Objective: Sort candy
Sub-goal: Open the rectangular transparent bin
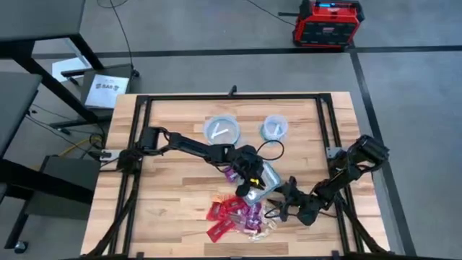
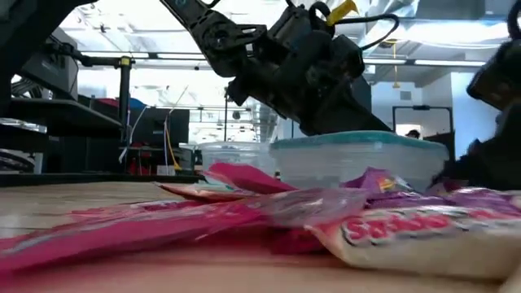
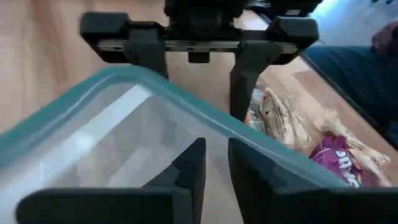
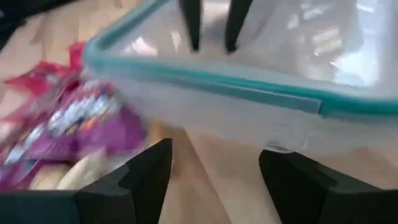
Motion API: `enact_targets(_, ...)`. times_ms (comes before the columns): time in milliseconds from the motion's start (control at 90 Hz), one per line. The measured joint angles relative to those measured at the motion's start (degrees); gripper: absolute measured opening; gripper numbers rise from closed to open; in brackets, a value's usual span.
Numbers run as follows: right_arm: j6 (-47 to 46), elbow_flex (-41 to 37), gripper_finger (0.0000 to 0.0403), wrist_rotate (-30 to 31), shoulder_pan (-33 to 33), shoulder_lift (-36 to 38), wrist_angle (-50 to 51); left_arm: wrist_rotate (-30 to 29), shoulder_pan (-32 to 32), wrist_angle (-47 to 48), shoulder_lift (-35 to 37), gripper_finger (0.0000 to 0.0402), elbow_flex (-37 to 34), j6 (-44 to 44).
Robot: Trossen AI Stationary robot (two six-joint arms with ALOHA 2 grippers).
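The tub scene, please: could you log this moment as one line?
left hand: over tub, nearly shut, empty | right hand: open, beside tub | candy: piled on table | bowls: apart

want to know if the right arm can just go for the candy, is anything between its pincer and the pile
No, nothing is between them. In the right wrist view the clear tub with the teal rim lies straight ahead of the open right pincer. The candy lies off to one side, so the pile looks reachable. The left pincer is over the tub.

Red, purple and pale wrappers on light wood

The candy (image 1: 234, 215) shows red, purple and whitish wrappers; the clear tub (image 1: 261, 180) has a teal rim; both bowls (image 1: 221, 129) are clear with bluish rims; the table (image 1: 166, 195) is pale striped wood.
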State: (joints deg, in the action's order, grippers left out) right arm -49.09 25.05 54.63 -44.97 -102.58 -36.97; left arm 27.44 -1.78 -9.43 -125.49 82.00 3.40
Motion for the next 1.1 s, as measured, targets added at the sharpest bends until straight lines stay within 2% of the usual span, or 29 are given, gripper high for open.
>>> enact_targets(89, 3.4, -0.1, 0.0225, -0.4, 0.9, 0.0, -3.1, 0.0, 0.0, 1.2, 0.2, 0.0056, 0.0, 0.5)
enact_targets(489, 5.5, 0.0, 0.0195, -0.8, 0.7, 0.0, -6.0, 0.1, 0.9, 3.3, 0.2, 0.0056, 0.2, 0.9)
enact_targets(722, 14.8, 0.0, 0.0191, -6.4, 1.7, 0.0, -14.1, 0.0, 1.4, 6.0, 0.1, 0.0056, 0.2, 2.4)
enact_targets(778, 16.3, 0.5, 0.0191, -5.4, 1.7, 0.2, -16.6, -1.9, 1.5, 6.7, 0.0, 0.0056, 0.1, 2.5)
enact_targets(833, 18.0, 0.7, 0.0191, -4.5, 1.7, 0.7, -19.0, -0.6, 1.7, 5.8, -0.2, 0.0056, 0.2, 2.8)
enact_targets(867, 20.0, 0.5, 0.0191, -4.3, 1.7, 0.5, -20.0, -1.8, 1.6, 6.5, -0.1, 0.0056, 0.0, 3.0)
enact_targets(978, 23.9, 0.5, 0.0191, -5.4, 1.6, 0.5, -20.5, -1.6, 1.6, 6.5, -0.1, 0.0056, 0.0, 3.1)
enact_targets(1100, 21.3, 0.4, 0.0191, -8.1, 0.6, 0.7, -17.1, -1.2, 1.6, 5.7, -0.1, 0.0056, 0.3, 3.2)
